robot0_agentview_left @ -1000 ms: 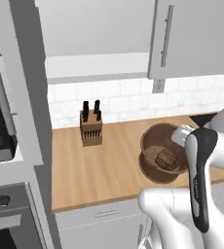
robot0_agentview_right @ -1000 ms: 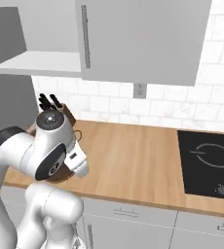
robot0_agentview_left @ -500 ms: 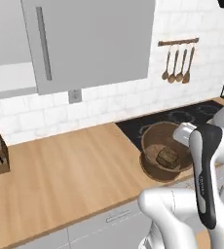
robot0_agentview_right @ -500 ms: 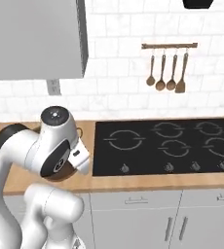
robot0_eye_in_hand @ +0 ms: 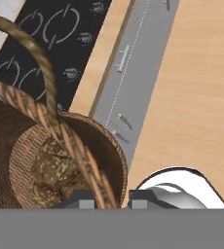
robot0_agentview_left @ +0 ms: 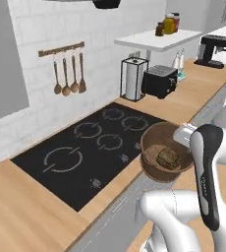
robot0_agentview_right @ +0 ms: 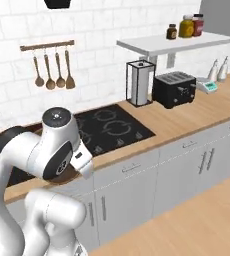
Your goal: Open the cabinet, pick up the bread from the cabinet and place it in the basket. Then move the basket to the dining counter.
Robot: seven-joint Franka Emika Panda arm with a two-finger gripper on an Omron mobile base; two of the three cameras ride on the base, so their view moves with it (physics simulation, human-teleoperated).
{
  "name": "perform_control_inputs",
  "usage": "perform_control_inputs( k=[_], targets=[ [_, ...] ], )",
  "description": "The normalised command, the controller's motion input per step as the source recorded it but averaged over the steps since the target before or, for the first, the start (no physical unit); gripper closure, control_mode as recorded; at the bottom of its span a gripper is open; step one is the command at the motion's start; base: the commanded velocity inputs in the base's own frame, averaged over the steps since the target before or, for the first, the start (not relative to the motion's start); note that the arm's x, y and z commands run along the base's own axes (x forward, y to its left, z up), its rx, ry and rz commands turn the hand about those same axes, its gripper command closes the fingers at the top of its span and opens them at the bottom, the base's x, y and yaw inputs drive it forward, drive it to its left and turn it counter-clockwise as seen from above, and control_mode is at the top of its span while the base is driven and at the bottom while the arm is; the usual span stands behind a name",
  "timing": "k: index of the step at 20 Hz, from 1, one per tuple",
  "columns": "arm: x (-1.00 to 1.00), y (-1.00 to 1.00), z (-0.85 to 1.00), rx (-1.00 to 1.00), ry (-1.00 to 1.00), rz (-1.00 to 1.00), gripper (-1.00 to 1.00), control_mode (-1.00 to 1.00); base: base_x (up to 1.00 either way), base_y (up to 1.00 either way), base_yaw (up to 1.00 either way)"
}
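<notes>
The round brown woven basket (robot0_agentview_left: 165, 153) hangs over the counter's front edge by the hob, with the dark brown bread (robot0_agentview_left: 167, 157) lying in its bottom. In the hand view, my gripper (robot0_eye_in_hand: 112, 199) is shut on the basket's (robot0_eye_in_hand: 92, 146) rim away from where the arched handle (robot0_eye_in_hand: 42, 65) meets it. The bread (robot0_eye_in_hand: 50, 170) shows inside, below the handle. My arm covers the gripper in the right base view. A grey cabinet front (robot0_agentview_left: 2, 83) cuts the left edge; I cannot tell if it is the cabinet. Which stretch is the dining counter I cannot tell.
A black hob (robot0_agentview_left: 90, 147) is set in the light wood counter (robot0_agentview_right: 187, 120). Further along stand a paper towel holder (robot0_agentview_right: 140, 82), a black toaster (robot0_agentview_right: 174, 89) and a coffee machine (robot0_agentview_left: 211, 49). A white shelf (robot0_agentview_right: 177, 42) carries jars. Utensils (robot0_agentview_right: 49, 75) hang on the brick wall.
The whole picture has shifted as the base turned to the right: knife block and cabinets left the view, hob, toaster and shelf came in. The basket with bread stays in my grip.
</notes>
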Motion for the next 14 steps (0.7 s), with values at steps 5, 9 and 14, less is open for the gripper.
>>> perform_control_inputs(
  k=[5, 9, 14],
  targets=[
    [0.0, 0.0, 0.0, 0.0, 0.0, 0.0, 1.0, 1.0, 0.08, -0.77, -0.75],
    [0.0, 0.0, 0.0, 0.0, 0.0, 0.0, 1.0, 1.0, 0.08, -0.76, -0.74],
    [0.0, 0.0, 0.0, 0.0, 0.0, 0.0, 1.0, 1.0, 0.04, -0.61, -0.74]
  ],
)
